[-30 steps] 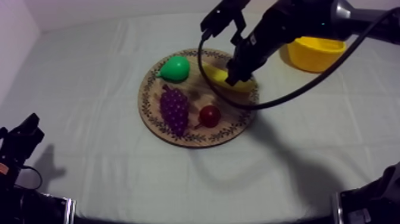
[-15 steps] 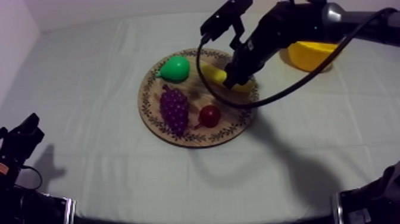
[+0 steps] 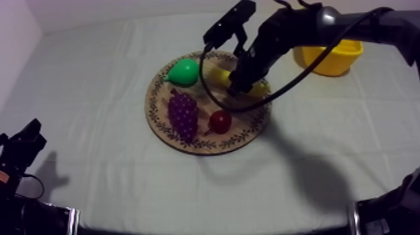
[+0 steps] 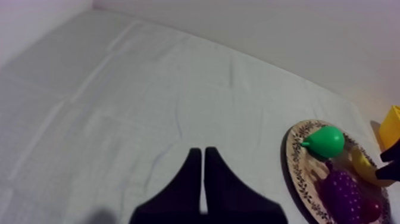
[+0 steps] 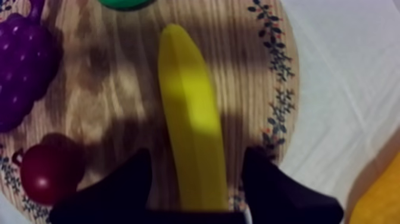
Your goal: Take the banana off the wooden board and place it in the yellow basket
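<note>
Closest in, the left gripper (image 4: 202, 154) rests low at its own side of the table, its two black fingers pressed together with nothing between them. Around it lies the grey-white cloth (image 3: 94, 81), marked by soft creases and fold lines. An arm's broad shadow (image 3: 312, 181) falls on the cloth towards the right side.

Farther in, the round wooden board (image 3: 162, 119) lies flat on the cloth. The bunch of grapes (image 3: 183, 114) and the small red fruit (image 3: 220, 120) sit on its nearer half, with the green pear (image 3: 183, 72) behind them.

The banana (image 5: 190, 119) lies on the bare wood at the board's far right part, near the patterned rim. The right gripper (image 5: 196, 152) is low over it, fingers spread wide, one on each side of the fruit, with a gap of wood showing between each finger and the yellow skin, so it is not clamped.

Beyond the board, on the right, the yellow basket (image 3: 331, 59) stands on the cloth, apart from the board. Behind the table's far edge rises a plain pale wall (image 4: 268, 24).
</note>
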